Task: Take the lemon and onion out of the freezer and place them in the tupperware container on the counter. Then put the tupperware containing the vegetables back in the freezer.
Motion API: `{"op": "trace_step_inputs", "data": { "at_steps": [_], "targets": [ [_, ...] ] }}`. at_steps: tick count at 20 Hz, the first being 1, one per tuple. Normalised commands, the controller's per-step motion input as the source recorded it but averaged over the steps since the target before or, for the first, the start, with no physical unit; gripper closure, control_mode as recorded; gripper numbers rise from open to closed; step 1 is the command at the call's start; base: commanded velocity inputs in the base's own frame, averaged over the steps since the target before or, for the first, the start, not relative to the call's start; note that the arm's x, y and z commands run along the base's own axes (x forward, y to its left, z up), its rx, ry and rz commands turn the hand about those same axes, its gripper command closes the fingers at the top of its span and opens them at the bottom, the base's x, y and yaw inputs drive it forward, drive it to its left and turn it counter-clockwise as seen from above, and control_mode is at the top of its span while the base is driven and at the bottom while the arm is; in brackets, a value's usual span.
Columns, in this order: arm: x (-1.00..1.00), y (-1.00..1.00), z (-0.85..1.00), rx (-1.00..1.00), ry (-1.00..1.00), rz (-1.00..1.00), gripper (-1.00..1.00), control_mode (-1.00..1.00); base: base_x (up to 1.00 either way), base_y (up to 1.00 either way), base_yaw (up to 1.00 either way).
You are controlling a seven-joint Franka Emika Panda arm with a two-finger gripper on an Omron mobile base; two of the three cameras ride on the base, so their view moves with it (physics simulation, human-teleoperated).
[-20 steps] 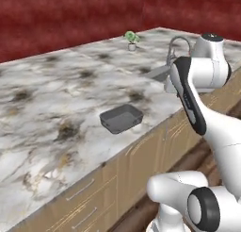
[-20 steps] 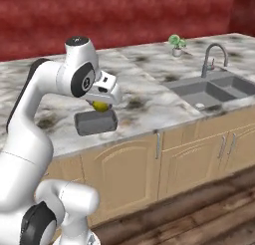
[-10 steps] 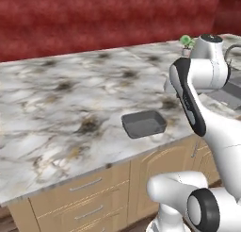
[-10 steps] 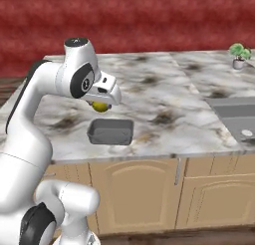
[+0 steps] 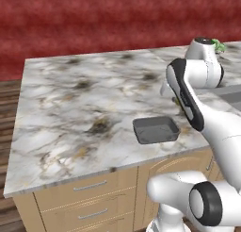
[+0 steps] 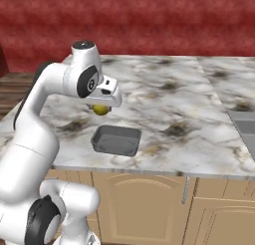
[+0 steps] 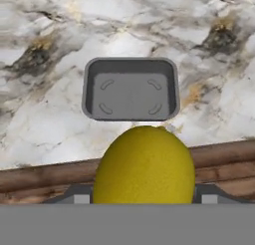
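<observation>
Right base view, centre left: the claw [image 6: 101,107] grips the small yellow oval lemon [image 6: 101,109] above the grey-white marble surface [image 6: 164,97]. The shallow dark grey rectangular tupperware container [image 6: 116,140] lies just below and right of it, seemingly not yet directly underneath.

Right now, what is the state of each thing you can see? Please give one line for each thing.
lemon: held in the end effector, above the counter, not yet in the container.
end effector: shut on the lemon, beside the container's near edge.
tupperware container: upright on the counter, nothing inside.
counter: carries the container near its front edge.
</observation>
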Motion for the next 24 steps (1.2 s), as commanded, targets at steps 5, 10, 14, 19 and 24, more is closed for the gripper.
{"op": "trace_step_inputs", "data": {
  "at_steps": [5,10,14,19,24],
  "targets": [
    [0.79,0.09,-0.87,0.00,0.19,0.04,1.00,-1.00,0.00,0.00,0.00],
    [0.90,0.10,-0.93,0.00,0.15,0.00,1.00,-1.00,0.00,0.00,0.00],
    [0.85,0.03,-0.81,0.00,0.04,0.00,1.00,-1.00,0.00,0.00,0.00],
    [0.47,0.00,-0.64,0.00,0.00,0.00,1.00,-1.00,0.00,0.00,0.00],
    [0.24,0.00,-0.54,0.00,-0.03,0.00,1.00,-1.00,0.00,0.00,0.00]
  ]
}}
